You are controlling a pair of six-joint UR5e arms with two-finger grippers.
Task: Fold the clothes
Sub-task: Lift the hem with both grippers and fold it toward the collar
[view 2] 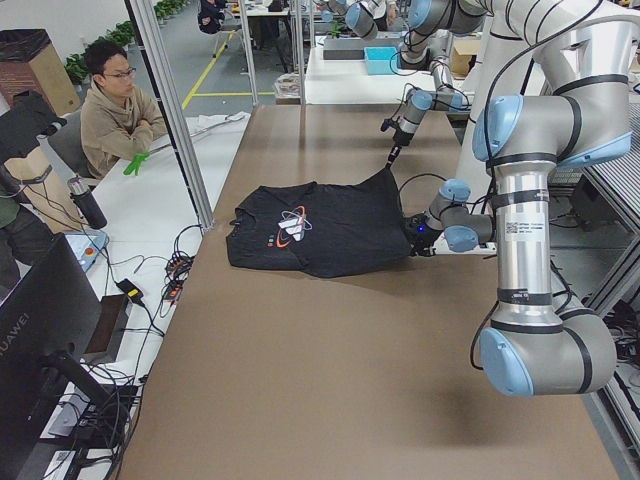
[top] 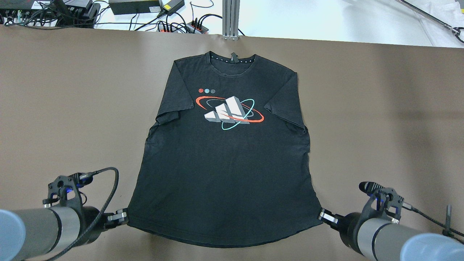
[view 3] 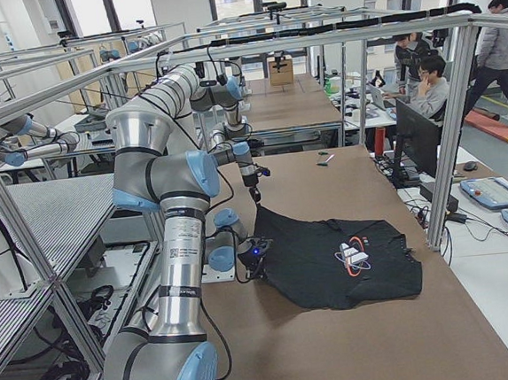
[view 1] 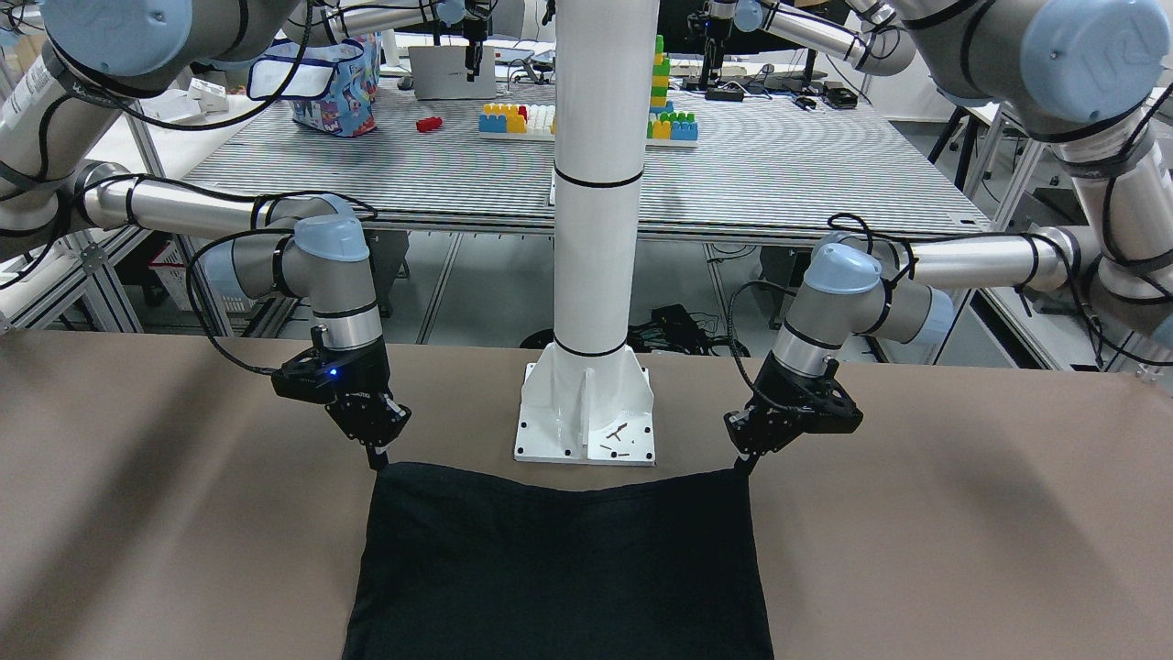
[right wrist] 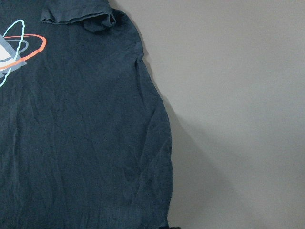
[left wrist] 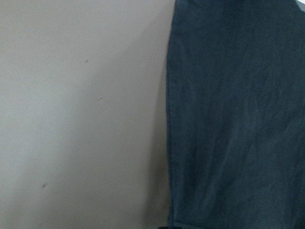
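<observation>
The black fabric T-shirt [top: 224, 163] with a printed chest logo lies face up at mid brown desk [top: 380, 108]. The left gripper [top: 121, 216] jaws clamp one hem corner. The right gripper [top: 326, 216] jaws clamp the other.

A brown table [top: 362, 108] carries a white pillar [view 1: 600, 229] on a bolted base plate [view 1: 550, 417], where a few small dark screws [view 1: 619, 440] lie loose. Behind it a striped table [view 1: 779, 165] holds coloured building blocks [view 1: 518, 119], a red block [view 1: 428, 124] and a patterned bag [view 1: 334, 92]. Cables and power strips [top: 181, 25] line the brown table's far edge. A man in a beige hoodie [view 2: 115, 110] sits beside it.
</observation>
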